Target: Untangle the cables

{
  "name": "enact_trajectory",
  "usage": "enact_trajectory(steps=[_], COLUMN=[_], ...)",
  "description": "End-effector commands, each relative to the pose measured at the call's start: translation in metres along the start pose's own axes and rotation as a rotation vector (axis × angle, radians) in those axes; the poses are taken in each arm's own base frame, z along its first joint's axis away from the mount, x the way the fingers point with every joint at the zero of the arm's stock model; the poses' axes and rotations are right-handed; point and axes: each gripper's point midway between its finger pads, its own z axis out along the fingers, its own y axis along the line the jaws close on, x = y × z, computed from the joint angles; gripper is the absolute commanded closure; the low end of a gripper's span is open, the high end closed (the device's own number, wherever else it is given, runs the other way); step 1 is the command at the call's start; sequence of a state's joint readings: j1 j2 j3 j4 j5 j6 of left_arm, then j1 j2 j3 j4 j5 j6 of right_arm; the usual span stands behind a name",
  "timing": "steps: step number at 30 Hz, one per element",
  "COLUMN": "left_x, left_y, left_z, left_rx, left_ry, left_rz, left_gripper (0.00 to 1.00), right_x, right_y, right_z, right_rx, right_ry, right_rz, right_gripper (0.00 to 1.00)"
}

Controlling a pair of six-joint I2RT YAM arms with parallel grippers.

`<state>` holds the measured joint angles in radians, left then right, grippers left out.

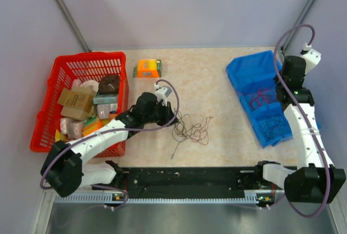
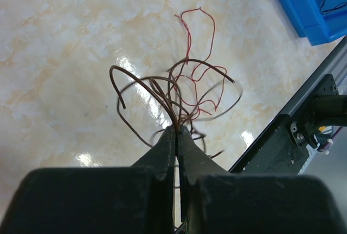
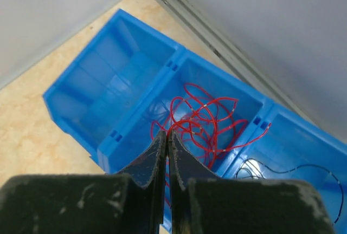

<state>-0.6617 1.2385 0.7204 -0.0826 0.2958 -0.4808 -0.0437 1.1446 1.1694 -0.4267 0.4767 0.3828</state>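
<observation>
Currently found the cables point(image 1: 191, 128) as a loose wiry tangle on the table point(image 1: 217, 71), near its middle, just right of the left gripper point(image 2: 177, 131). Could not count strands from above, too thin; dark red and brown told apart only in the left wrist view. Saw the left jaws pressed together, pinching several brown strands fanning up and out from the seam at the tips. Could not follow them deeper between the fingers. Lower part of the tangle hidden behind those fingers. Noted one faint thin tail trailing toward the near rail.

Found the right gripper point(image 3: 166, 136) above the blue bin point(image 3: 81, 98) at the right side of the table, jaws closed to a thin slit. Cannot tell whether any strand is caught there, with the tips overlapping the red wires point(image 3: 206, 115) lying in the middle compartment. Saw a black wire point(image 3: 303, 171) in the neighbouring compartment, cut off by the frame edge.

Logged a red basket point(image 1: 65, 71) at far left, packed with boxes too small to identify; orange object point(image 1: 148, 67) just beside it, markings unreadable
</observation>
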Motion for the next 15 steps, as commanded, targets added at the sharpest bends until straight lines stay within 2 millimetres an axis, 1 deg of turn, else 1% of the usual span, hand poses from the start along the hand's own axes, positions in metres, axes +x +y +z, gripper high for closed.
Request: enact_trajectory(steps=[1, 2, 4, 7, 9, 10, 11, 12, 13, 14, 15], left_x=[-0.033, -0.034, -0.038, -0.042, -0.046, -0.047, -0.049, -0.049, -0.05, -0.05, -0.049], left_y=[-0.027, -0.028, -0.033, -0.038, -0.042, -0.044, -0.046, -0.046, -0.046, -0.044, -0.043], left_z=[-0.018, -0.019, -0.021, -0.026, -0.03, -0.033, -0.035, -0.036, -0.038, -0.039, -0.039], left_rx=[0.074, 0.08, 0.094, 0.104, 0.113, 0.119, 0.123, 0.121, 0.117, 0.107, 0.1], left_ry=[-0.096, -0.095, -0.096, -0.103, -0.119, -0.125, -0.129, -0.129, -0.132, -0.13, -0.131], left_rz=[0.037, 0.035, 0.04, 0.043, 0.046, 0.049, 0.052, 0.057, 0.059, 0.061, 0.063], left_gripper=[1.0, 1.0, 1.0, 1.0, 1.0, 1.0, 1.0, 1.0, 1.0, 1.0, 1.0], right_x=[0.022, 0.036, 0.072, 0.12, 0.139, 0.142, 0.147, 0.145, 0.14, 0.136, 0.131], right_y=[-0.011, -0.012, -0.002, 0.004, 0.005, 0.008, 0.009, 0.01, 0.009, 0.008, 0.009], right_z=[0.007, 0.012, 0.017, 0.023, 0.031, 0.035, 0.041, 0.045, 0.045, 0.043, 0.039], right_rx=[0.002, -0.002, -0.057, -0.072, -0.065, -0.079, -0.089, -0.093, -0.086, -0.083, -0.084], right_ry=[0.009, 0.05, 0.163, 0.306, 0.378, 0.41, 0.447, 0.473, 0.493, 0.5, 0.488], right_rz=[0.114, 0.129, 0.187, 0.227, 0.207, 0.192, 0.154, 0.106, 0.062, 0.019, -0.017], right_gripper=[1.0, 1.0, 1.0, 1.0, 1.0, 0.96, 0.88, 0.72, 0.58, 0.49, 0.41])
